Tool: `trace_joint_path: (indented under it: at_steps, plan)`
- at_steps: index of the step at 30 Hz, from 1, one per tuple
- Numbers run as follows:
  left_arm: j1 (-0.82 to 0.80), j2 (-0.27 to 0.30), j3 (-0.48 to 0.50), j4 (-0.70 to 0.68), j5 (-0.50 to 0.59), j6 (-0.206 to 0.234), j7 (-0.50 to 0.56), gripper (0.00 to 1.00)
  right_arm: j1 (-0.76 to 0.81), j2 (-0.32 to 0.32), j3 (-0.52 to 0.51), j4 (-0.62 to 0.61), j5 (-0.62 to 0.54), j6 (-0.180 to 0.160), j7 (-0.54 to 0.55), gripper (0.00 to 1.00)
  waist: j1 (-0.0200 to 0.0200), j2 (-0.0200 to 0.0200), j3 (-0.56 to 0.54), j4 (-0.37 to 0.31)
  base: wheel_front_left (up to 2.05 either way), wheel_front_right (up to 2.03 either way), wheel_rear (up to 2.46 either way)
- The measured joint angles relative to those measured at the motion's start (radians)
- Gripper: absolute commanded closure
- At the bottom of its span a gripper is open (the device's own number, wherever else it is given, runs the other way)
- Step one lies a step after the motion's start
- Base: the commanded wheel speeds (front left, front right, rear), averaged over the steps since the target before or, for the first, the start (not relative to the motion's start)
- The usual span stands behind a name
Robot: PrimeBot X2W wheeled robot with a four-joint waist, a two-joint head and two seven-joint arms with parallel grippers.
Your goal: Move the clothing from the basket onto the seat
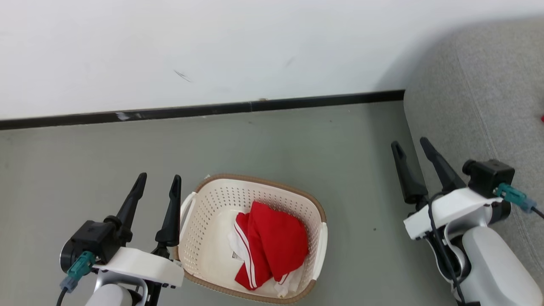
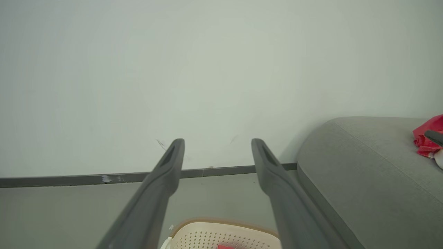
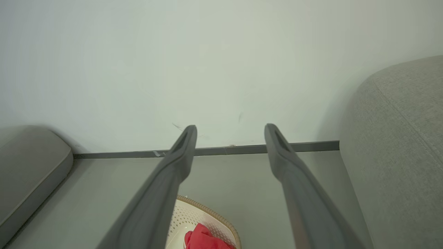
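While both pincers stood released and empty, fingers spread wide, the left pincer [image 1: 159, 176] hovered just beside the rim of the basket [image 1: 255, 179], likely the one placed to reach in. The right pincer [image 1: 411, 143] hung well off to the basket's other side, close against the seat [image 1: 476, 97]. Between the two pincers, below their fingertips, the clothing [image 1: 272, 242] lay crumpled in the basket, red with white stripes. One red garment [image 2: 427, 136] already rested on the seat, beyond the right pincer. Ahead of the fingertips lay grey floor [image 1: 297, 140], a dark skirting strip [image 1: 212, 109] and a white wall [image 1: 255, 42]. Nothing seemed to bar the way down into the basket.
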Motion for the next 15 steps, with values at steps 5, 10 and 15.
trace_joint_path:
  at_steps: [5,10,15]
  plan:
    - [0.019,-0.012,0.001,0.010,-0.003,-0.010,0.000,0.00,0.068,0.003,-0.023,-0.029,-0.026,0.000,0.000,0.00,0.0000,0.0000,-0.048,0.029,0.00,0.00,0.00]
    - [0.054,-0.018,0.001,0.031,-0.003,-0.022,0.000,0.00,0.122,0.003,-0.056,-0.056,-0.052,0.000,0.000,0.00,0.0000,0.0000,-0.094,0.052,0.00,0.00,0.00]
    - [0.080,-0.018,0.001,0.051,-0.003,-0.028,0.000,0.00,0.178,0.007,-0.075,-0.076,-0.075,0.000,0.000,0.00,0.0000,0.0000,-0.136,0.068,0.00,0.00,0.00]
